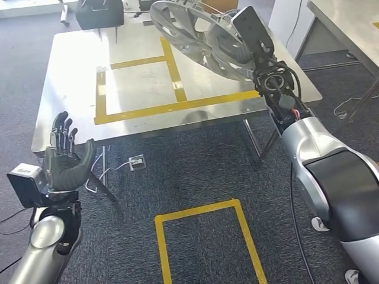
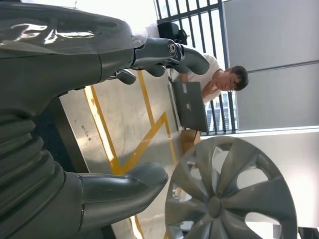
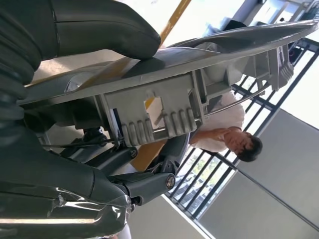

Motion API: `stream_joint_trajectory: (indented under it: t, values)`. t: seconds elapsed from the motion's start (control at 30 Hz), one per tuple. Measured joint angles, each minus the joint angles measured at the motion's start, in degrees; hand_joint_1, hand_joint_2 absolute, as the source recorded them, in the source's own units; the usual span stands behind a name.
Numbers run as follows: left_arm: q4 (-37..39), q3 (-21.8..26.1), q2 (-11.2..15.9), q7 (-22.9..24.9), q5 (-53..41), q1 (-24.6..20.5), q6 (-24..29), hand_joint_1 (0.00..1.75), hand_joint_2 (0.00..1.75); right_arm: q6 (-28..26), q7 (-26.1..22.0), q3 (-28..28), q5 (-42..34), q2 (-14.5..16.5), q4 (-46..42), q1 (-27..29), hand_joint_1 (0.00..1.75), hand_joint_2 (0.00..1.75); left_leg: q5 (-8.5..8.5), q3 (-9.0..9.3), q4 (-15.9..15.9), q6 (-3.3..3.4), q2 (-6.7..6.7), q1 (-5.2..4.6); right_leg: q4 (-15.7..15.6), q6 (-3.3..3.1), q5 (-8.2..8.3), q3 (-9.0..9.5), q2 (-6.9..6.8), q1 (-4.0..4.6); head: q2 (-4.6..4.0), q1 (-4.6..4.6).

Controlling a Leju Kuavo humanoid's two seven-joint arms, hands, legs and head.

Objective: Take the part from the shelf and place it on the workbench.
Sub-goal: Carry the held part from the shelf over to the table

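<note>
Placement is being judged the step in hand: the right hand [image 1: 259,56] is gripping the silver-grey spoked plastic wheel cover [image 1: 201,35] by its rim, holding it tilted above the shiny metal workbench [image 1: 71,89] marked with yellow tape. Levelling it before lowering seems wise. The left hand [image 1: 67,160] is hanging spread and empty.

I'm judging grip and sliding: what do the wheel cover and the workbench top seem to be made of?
The wheel cover looks like moulded plastic with a matt silver-grey finish; its back, seen in the right wrist view, shows ribs and clips. The workbench top looks like bare sheet metal, probably steel, since it throws bright glare, and it carries yellow tape lines.
</note>
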Motion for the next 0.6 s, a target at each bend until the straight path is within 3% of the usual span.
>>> stream_joint_trajectory:
  t: [0.07, 0.1, 0.17, 0.2, 0.23, 0.27, 0.33, 0.4, 0.47, 0.53, 0.57, 0.6]
  values:
    - [0.0, 0.0, -0.1, 0.0, 0.0, 0.2, -0.1, 0.0, 1.75, -0.1, 0.1, 0.0, 0.1, 0.0, 0.6, 0.0, 1.75, 1.75, -0.72, 0.48, 0.2, -0.4, -0.12, 0.33, 4.5, 0.66, -0.96, -3.44, -0.03, -0.5, 0.0, 0.17]
    - [0.1, 0.0, -0.1, 0.0, 0.0, 0.3, -0.1, 0.0, 1.75, -0.1, 0.1, 0.0, 0.3, 0.0, 0.9, 0.0, 1.75, 1.75, -1.18, 0.75, 0.5, -0.72, -0.21, 0.6, 3.3, 1.06, 0.42, -3.62, -0.06, -0.84, 0.0, 0.3]
    - [0.1, 0.0, -0.1, 0.0, 0.0, 0.4, -0.3, 0.0, 1.75, -0.3, 0.3, 0.0, 0.6, 0.0, 1.5, -0.1, 1.75, 1.75, -2.34, 1.28, 1.5, -1.55, -0.38, 1.21, -4.3, 2.37, 5.78, -1.43, -0.1, -1.77, 0.0, 0.66]
    - [0.1, 0.0, -0.1, -0.1, 0.0, 0.3, -0.4, 0.0, 1.75, -0.4, 0.3, 0.0, 0.7, 0.0, 1.9, -0.2, 1.75, 1.75, -2.89, 1.4, 2.0, -2.0, -0.43, 1.42, -8.1, 2.92, 7.41, -0.22, -0.11, -1.91, 0.0, 0.84]
    - [0.2, 0.0, -0.1, -0.3, 0.0, 0.3, -0.5, 0.0, 1.75, -0.5, 0.3, 0.0, 0.9, 0.0, 2.2, -0.3, 1.75, 1.75, -3.38, 1.31, 2.5, -2.47, -0.46, 1.53, -10.6, 2.84, 8.07, 0.89, -0.08, -1.92, 0.0, 1.07]
    - [0.2, 0.0, -0.1, -0.3, 0.0, 0.2, -0.6, 0.0, 1.75, -0.5, 0.3, 0.1, 1.1, 0.0, 2.5, -0.4, 1.75, 1.75, -3.76, 1.13, 3.0, -2.89, -0.47, 1.57, -11.7, 2.31, 7.92, 1.41, -0.01, -1.72, 0.0, 1.08]
    - [0.4, 0.0, -0.1, -0.5, 0.0, 0.2, -0.6, 0.0, 1.75, -0.6, 0.5, 0.1, 1.2, 0.0, 3.1, -0.6, 1.75, 1.75, -4.32, 0.84, 3.6, -3.59, -0.52, 1.57, -11.6, 0.45, 7.39, 1.91, 0.03, -1.3, 0.0, 0.85]
    - [0.5, 0.0, -0.2, -0.5, 0.0, 0.1, -0.6, 0.0, 1.75, -0.8, 0.8, 0.1, 1.3, 0.0, 3.4, -0.8, 1.75, 1.75, -4.79, 0.03, 5.2, -4.12, -0.38, 1.68, -11.4, -0.42, 7.29, 2.21, 0.14, -1.22, 0.0, 0.42]
    - [0.6, 0.0, -0.2, -0.6, 0.0, 0.0, -0.7, 0.0, 1.75, -1.0, 1.0, 0.0, 1.4, 0.0, 3.7, -1.3, 1.75, 1.75, -5.91, -3.81, 11.3, -4.47, -0.12, 1.78, -11.5, -0.97, 6.96, 2.72, 0.38, -1.17, 0.0, -0.02]
    - [0.8, 0.0, -0.2, -0.7, 0.0, 0.1, -0.7, 0.0, 1.75, -1.2, 1.2, 0.0, 1.6, 0.0, 4.1, -1.7, 1.75, 1.75, -7.77, -9.54, 19.2, -4.53, -0.04, 1.73, -11.5, -1.46, 6.38, 3.27, 0.6, -0.9, 0.0, -0.5]
    - [0.9, 0.0, -0.2, -0.7, 0.0, 0.1, -0.7, 0.0, 1.75, -1.3, 1.3, 0.1, 1.8, 0.0, 4.3, -1.7, 1.75, 1.75, -8.16, -11.73, 21.4, -4.36, -0.04, 1.62, -11.5, -1.64, 6.01, 3.65, 0.71, -0.73, 0.0, -0.66]
    - [1.0, 0.0, -0.2, -0.7, 0.1, 0.1, -0.6, 0.0, 1.75, -1.4, 1.4, 0.1, 2.0, 0.0, 4.5, -1.7, 1.75, 1.75, -7.64, -12.88, 21.5, -4.02, -0.05, 1.4, -11.6, -1.77, 5.63, 4.1, 0.79, -0.58, 0.0, -0.74]
